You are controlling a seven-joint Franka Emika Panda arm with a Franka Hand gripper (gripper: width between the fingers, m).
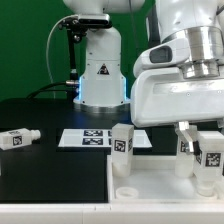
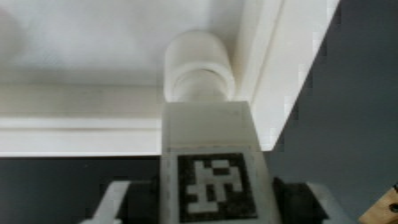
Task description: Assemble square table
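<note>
A chunky white plastic leg [image 2: 199, 110], square-bodied with a rounded tip and a black-and-white tag, is clamped by its sides in the closed pincer [image 2: 210, 200]. Its tip is seen against the smooth, raised-rim white panel [image 2: 89, 70] on the black tabletop [image 1: 40, 115].

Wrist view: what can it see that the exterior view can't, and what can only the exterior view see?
Only the wrist view: a close look at the held leg, its rounded end by the panel's raised rim, clamped in the gripper. Only the exterior view: the robot base, the marker board, a loose leg lying flat, and a standing leg. Both: the white panel and tagged legs.
</note>
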